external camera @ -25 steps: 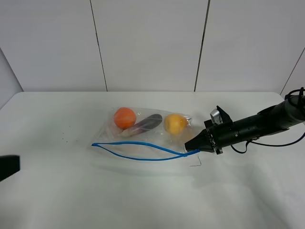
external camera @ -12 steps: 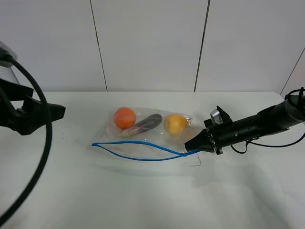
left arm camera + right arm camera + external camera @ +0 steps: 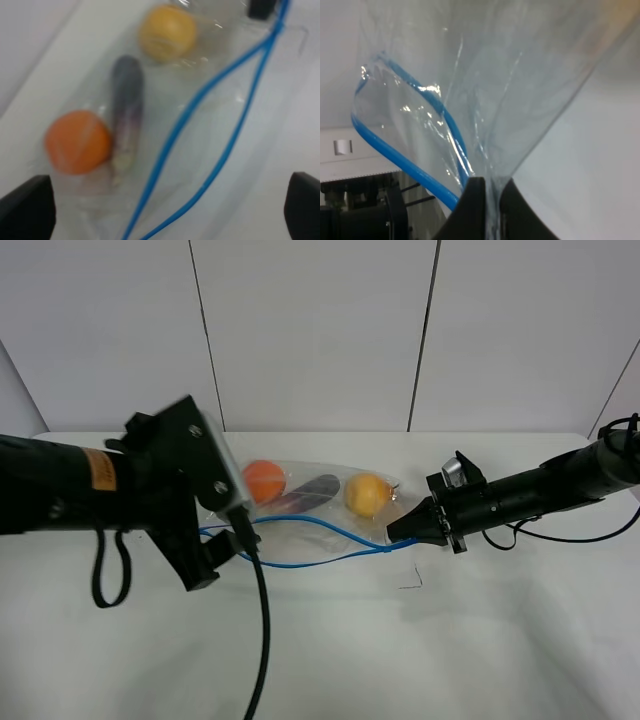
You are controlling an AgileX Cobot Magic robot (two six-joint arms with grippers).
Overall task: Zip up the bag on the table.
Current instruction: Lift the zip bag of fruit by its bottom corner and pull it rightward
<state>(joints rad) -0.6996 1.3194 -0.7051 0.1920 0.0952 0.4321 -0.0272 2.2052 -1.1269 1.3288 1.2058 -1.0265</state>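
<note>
The left pincer [image 3: 222, 552] was held spread wide, angled down over the left end of the bag [image 3: 310, 545] lying mid-bench [image 3: 450, 640]. Its blue zipper strip [image 3: 200, 97] was seen gaping, so zipping was judged unstarted. The right pincer [image 3: 398, 533] was clenched on the bag's right corner, its arm stretched low.

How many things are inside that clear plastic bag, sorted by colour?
orange fruit: 1
purple vegetable: 1
yellow fruit: 1
Total inside the bag: 3
</note>
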